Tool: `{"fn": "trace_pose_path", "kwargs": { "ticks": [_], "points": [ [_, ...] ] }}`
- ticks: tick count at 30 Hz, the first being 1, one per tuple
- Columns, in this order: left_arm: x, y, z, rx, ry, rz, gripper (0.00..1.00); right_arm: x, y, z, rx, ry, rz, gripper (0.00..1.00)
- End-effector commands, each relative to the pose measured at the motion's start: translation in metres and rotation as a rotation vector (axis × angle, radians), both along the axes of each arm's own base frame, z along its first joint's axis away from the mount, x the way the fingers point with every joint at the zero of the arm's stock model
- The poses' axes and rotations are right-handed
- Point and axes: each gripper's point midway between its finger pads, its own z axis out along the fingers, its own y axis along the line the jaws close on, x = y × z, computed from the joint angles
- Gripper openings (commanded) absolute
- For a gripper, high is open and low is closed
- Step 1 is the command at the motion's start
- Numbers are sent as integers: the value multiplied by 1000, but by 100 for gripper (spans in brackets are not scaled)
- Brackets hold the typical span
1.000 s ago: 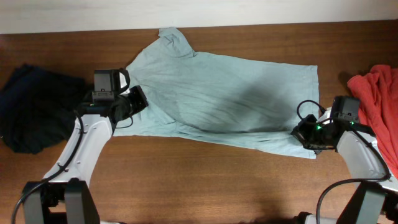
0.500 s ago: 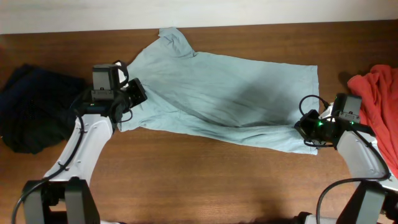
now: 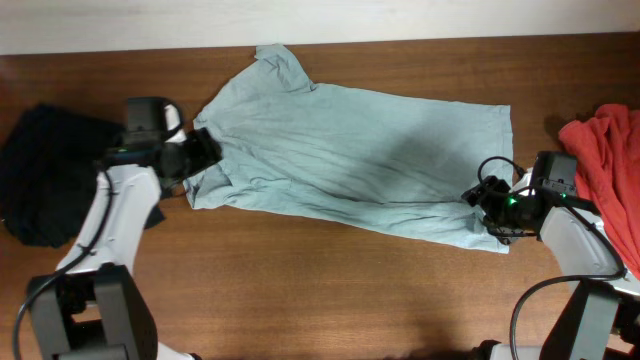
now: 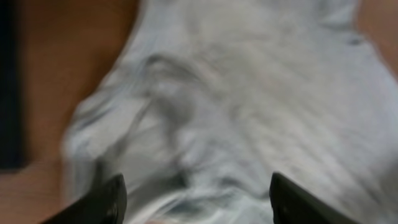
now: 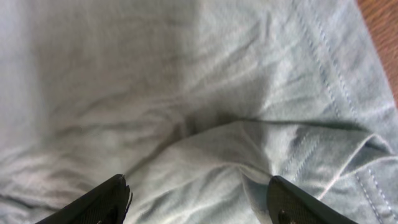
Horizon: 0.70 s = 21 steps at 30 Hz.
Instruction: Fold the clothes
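The clothes here are chiefly a pale grey-blue T-shirt [image 3: 350, 150], lying spread across the middle of the table with its collar end to the left. My left gripper [image 3: 205, 150] is at the shirt's left end, over rumpled cloth. In the blurred left wrist view the left gripper [image 4: 196, 196] is open, with cloth [image 4: 236, 106] under the gap. My right gripper [image 3: 478, 195] is at the shirt's near right corner. In its wrist view the right gripper [image 5: 199, 193] is open over a raised fold [image 5: 249, 134] of the shirt.
A navy garment [image 3: 50, 185] lies heaped at the table's left end, just behind my left arm. A red garment [image 3: 605, 160] lies at the right end beside my right arm. Bare wood [image 3: 320, 290] runs along the near side.
Both grippers were shut on the shirt's near edge and now stand open, having let it go. The left arm has swung left and away from me; the shirt's near left edge lies further back.
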Motion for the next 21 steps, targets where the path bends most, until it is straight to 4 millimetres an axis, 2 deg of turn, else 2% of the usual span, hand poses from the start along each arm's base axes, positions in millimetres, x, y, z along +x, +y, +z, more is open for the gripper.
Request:
{"fn": "trace_pose_path", "kwargs": {
  "ticks": [1, 2, 3, 4, 6, 8, 9, 11, 12, 17, 21],
  "points": [
    [-26, 20, -12, 6, 119, 28, 74, -1, 5, 6, -5, -7, 74, 76],
    [-28, 20, -13, 11, 124, -5, 74, -3, 6, 5, -4, 2, 81, 76],
    [-27, 17, -13, 20, 112, -50, 70, -7, 7, 3, -2, 18, 91, 75],
    [-25, 14, -12, 15, 102, -61, 61, -8, 7, 3, 0, 22, 91, 73],
    [-19, -1, -14, 19, 77, -131, 35, -11, 8, 2, 3, 32, 95, 58],
    [-18, -19, -29, 84, 95, -240, 6, -13, 9, 2, 6, 39, 97, 35],
    [-19, -23, -37, 115, 114, -273, 0, -13, 9, 2, 6, 40, 97, 30],
    [-23, -30, -54, 167, 156, -325, 0, -14, 9, 2, 7, 43, 97, 19],
    [-26, -35, -65, 193, 187, -349, 0, -14, 9, 2, 8, 45, 97, 17],
    [-30, -45, -90, 230, 241, -393, 0, -15, 10, 1, 10, 50, 97, 16],
    [-19, -44, -93, 250, 206, -388, 0, -15, 10, 1, 9, 49, 97, 17]
  ]
}}
